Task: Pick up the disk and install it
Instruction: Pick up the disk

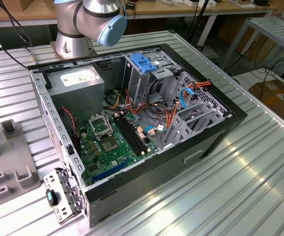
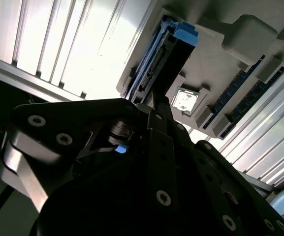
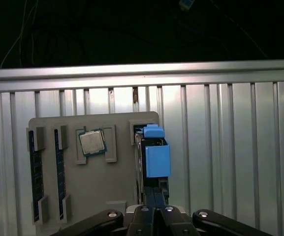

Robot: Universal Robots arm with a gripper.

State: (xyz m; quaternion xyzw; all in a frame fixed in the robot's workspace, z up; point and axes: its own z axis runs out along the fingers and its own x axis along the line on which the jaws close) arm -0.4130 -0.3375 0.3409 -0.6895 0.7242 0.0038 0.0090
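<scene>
Black jaws, drawn tight together, sit just beside the blue-framed disk – upright on edge in a grey moulded tray on the ribbed aluminium surface.

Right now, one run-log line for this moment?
gripper: close to disk | disk: on edge in grey tray | computer case: open

Shiny ribbed metal table, matt grey tray, blue-plastic-edged disk.
</scene>
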